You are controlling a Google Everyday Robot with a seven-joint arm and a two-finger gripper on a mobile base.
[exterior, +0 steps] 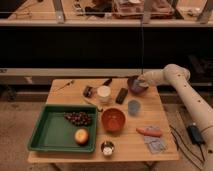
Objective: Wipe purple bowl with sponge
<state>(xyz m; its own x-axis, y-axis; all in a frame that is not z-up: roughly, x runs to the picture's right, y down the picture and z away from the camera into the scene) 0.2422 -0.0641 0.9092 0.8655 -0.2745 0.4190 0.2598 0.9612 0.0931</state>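
One arm reaches in from the right, its lower part cut off by the frame edge. Gripper [142, 83] sits at the purple bowl [134, 85], at the far right of the table [165, 110]. Finger state: cannot tell. Sponge not discernible. Orange bowl [113, 120] and green tray [47, 132] stand nearer.

One claw [142, 83], two bowls: purple [134, 85], orange [113, 120]; one tray [45, 131], one apple [81, 136].
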